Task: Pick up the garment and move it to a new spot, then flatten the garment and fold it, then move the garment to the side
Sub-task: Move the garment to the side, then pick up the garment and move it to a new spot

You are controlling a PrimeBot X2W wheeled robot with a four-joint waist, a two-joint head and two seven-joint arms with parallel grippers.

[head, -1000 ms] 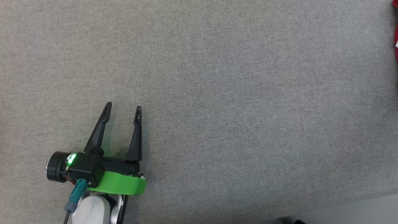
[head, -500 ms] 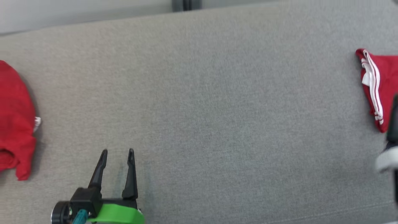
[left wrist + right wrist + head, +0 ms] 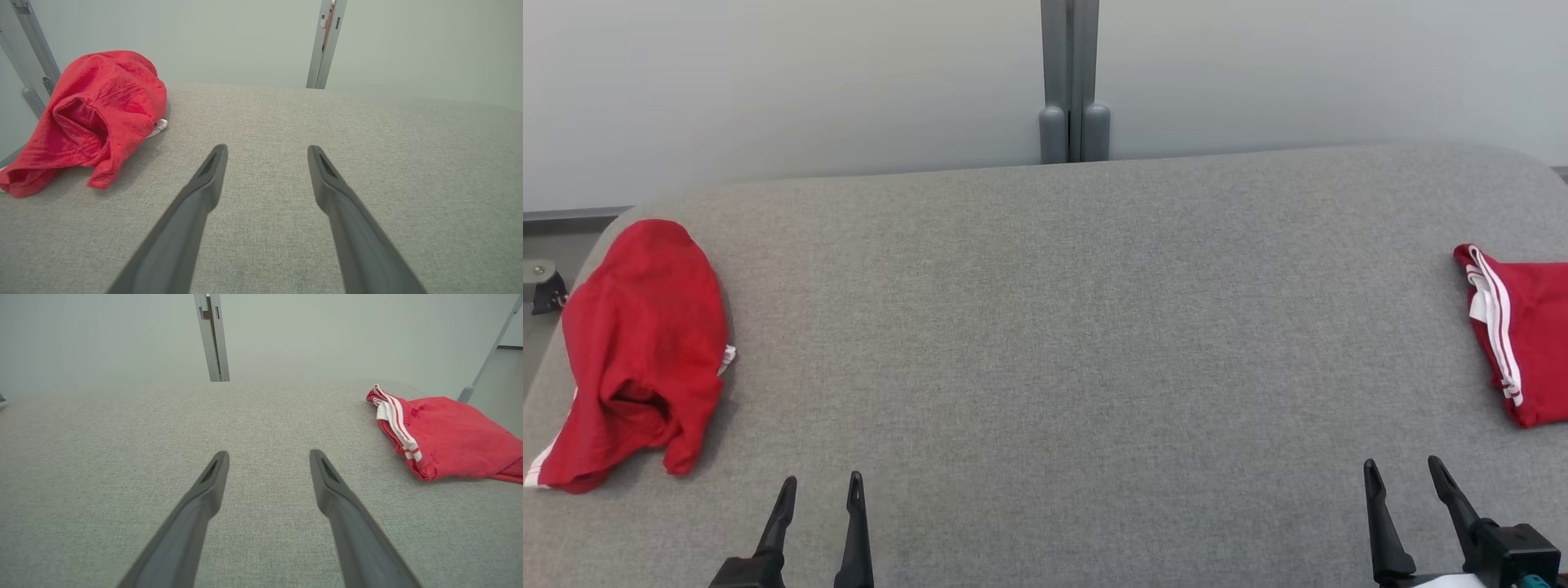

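Observation:
A crumpled red garment (image 3: pixel 641 351) lies in a heap at the left end of the grey padded table (image 3: pixel 1062 327); the left wrist view has this heap (image 3: pixel 90 118) up and to the left of the fingers. A second red garment with white stripes (image 3: pixel 1515 335) lies folded at the right edge, and the right wrist view catches it (image 3: pixel 445 437) to the right. My left gripper (image 3: pixel 821 490) stands open at the lower left, empty, a short way right of the heap. My right gripper (image 3: pixel 1405 474) stands open at the lower right, empty, in front of the folded one.
A pale wall runs behind the table, with a grey vertical post (image 3: pixel 1072 82) at its middle. A small metal fitting (image 3: pixel 543 286) shows on the floor past the table's left end.
The head camera has tilted up, so the wall, both garments and the right gripper have come into the picture. Both grippers stay open.

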